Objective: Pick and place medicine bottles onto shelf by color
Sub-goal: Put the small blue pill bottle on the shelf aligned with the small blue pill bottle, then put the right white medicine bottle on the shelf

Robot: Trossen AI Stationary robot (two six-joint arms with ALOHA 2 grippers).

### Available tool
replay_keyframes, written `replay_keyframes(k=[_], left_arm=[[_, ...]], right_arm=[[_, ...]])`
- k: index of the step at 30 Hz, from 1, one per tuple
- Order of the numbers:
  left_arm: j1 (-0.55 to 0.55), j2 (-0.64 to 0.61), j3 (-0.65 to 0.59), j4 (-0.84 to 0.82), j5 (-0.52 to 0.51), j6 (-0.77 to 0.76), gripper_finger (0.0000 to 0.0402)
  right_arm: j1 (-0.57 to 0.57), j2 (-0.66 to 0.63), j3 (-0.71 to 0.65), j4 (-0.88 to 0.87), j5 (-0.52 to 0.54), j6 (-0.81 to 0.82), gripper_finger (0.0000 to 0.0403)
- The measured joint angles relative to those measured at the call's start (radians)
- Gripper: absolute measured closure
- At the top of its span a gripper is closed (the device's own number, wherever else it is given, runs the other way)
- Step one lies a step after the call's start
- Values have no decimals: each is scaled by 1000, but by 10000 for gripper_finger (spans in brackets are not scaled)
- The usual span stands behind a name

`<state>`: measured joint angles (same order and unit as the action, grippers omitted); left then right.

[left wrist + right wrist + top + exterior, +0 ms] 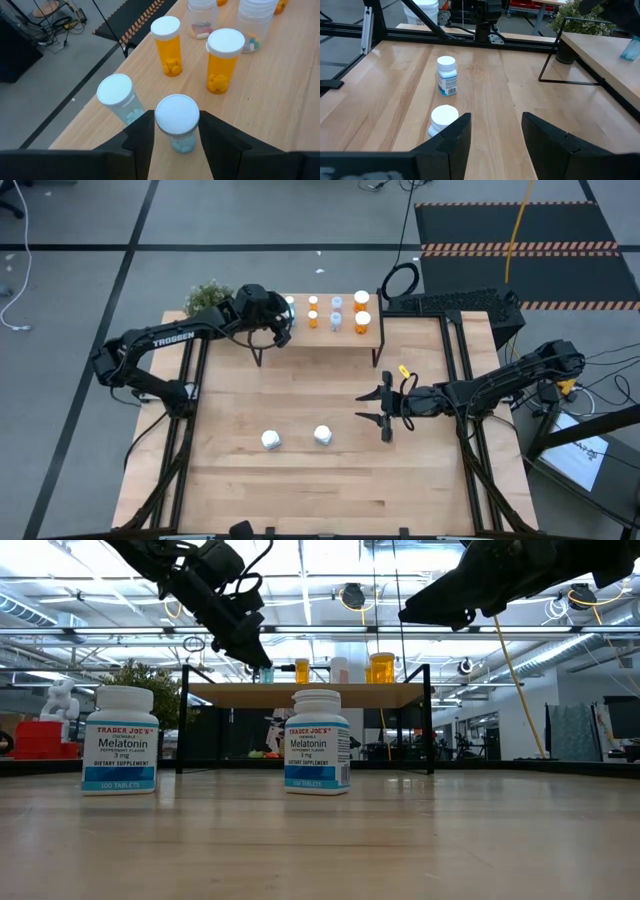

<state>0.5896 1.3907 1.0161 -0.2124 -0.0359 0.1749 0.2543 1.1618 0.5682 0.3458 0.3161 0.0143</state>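
- Wooden desk (300, 480) under my arms carries the shelf (345, 335) at its far edge.
- My left gripper (175, 131) sits over the shelf's end, opening around a pale blue bottle (177, 122); another blue bottle (119, 99) stands just beside, orange bottles (220, 60) beyond.
- My right gripper (386, 414) hovers with fingers apart, two white bottles (296, 438) ahead of it on the desk.

We see two dark matte arms, jointed tube segments. Left arm (165, 345) carries white TROSSEN lettering on link. Right arm (500, 385) shows yellow tag near wrist, black cables trailing by base. Each tool: two flat black angular fingers (447, 142), plain, unmarked.
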Motion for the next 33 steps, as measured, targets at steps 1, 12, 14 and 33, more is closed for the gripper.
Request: replay_keyframes(k=[1, 12, 14, 33], left_arm=[[0, 0, 0, 0, 0, 0, 242], [-2, 0, 0, 3, -18, -1, 189], [-5, 0, 0, 6, -18, -1, 188], [-72, -103, 1, -3, -97, 5, 188]], right_arm=[[0, 0, 0, 0, 0, 0, 234], [0, 0, 0, 0, 0, 0, 234], [0, 0, 0, 0, 0, 0, 234], [0, 0, 0, 0, 0, 0, 234]])
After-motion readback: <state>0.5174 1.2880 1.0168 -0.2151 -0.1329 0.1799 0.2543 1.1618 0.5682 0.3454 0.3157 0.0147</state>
